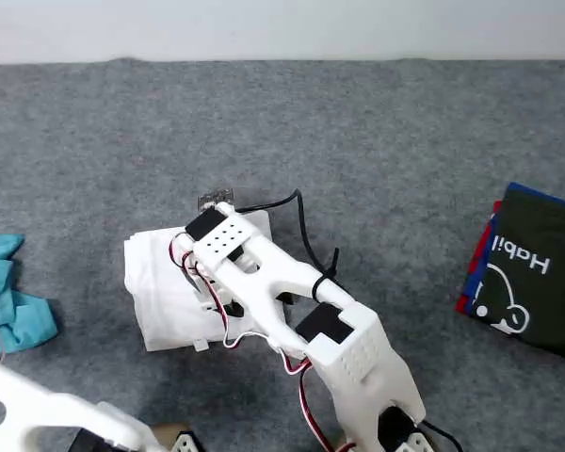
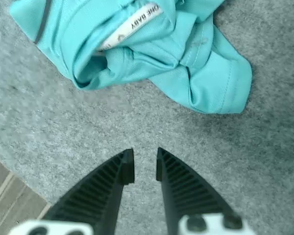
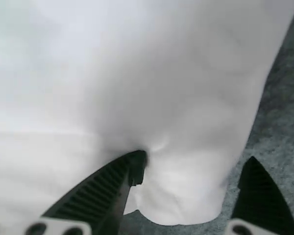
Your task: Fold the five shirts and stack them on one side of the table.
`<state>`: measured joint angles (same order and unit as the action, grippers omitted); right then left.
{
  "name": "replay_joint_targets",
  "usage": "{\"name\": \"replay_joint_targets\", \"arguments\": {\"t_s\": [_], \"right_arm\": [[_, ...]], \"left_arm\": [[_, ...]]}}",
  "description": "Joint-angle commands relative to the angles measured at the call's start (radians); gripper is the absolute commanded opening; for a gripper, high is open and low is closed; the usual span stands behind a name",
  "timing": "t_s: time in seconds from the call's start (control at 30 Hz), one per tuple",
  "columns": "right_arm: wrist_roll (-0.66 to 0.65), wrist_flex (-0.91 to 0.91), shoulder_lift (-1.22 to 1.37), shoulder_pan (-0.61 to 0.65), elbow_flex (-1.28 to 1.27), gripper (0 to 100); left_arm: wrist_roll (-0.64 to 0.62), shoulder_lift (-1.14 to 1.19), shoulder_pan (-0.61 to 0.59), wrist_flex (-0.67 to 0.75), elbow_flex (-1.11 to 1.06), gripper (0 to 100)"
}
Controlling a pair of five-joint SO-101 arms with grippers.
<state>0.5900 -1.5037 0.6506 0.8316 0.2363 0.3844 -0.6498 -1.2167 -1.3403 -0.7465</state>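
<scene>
Flanking white shirt (image 1: 160, 292): teal shirt (image 1: 14, 306), folded stack (image 1: 537, 273)

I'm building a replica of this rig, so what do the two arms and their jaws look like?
Both arms are white plastic. The right arm has boxy links with grids of small holes, black motor blocks at the joints, a red, white and black wire bundle and a black cable. The jaws are black, ribbed and tapered.

Table (image 1: 405, 141) covered in grey carpet-like felt. White shirt (image 1: 160, 292) lies folded left of centre. Teal shirt (image 1: 14, 301) crumpled at the left edge. Stack of folded shirts (image 1: 537, 273) at the right edge, dark green on top, blue and red edges under it.
</scene>
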Motion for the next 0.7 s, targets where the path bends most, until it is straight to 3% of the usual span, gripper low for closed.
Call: {"name": "replay_joint_targets", "arguments": {"t_s": [0.0, 0.2, 0.33, 0.43, 0.67], "right_arm": [[0.003, 0.016, 0.054, 0.001, -0.014, 21.9], [-0.094, -0.005, 0.051, -0.067, -0.014, 0.7], [-0.153, -0.116, 0.050, -0.119, 0.006, 0.9], [-0.293, -0.285, 0.050, -0.153, 0.074, 0.9], [-0.525, -0.289, -0.084, -0.341, -0.014, 0.9]], "left_arm": [[0.003, -0.018, 0.006, 0.052, -0.013, 8], [0.003, -0.020, 0.006, 0.055, -0.022, 8], [0.003, -0.020, 0.006, 0.057, -0.018, 8], [0.003, -0.021, 0.008, 0.054, -0.015, 8], [0.003, -0.023, 0.008, 0.051, -0.012, 8]]}}
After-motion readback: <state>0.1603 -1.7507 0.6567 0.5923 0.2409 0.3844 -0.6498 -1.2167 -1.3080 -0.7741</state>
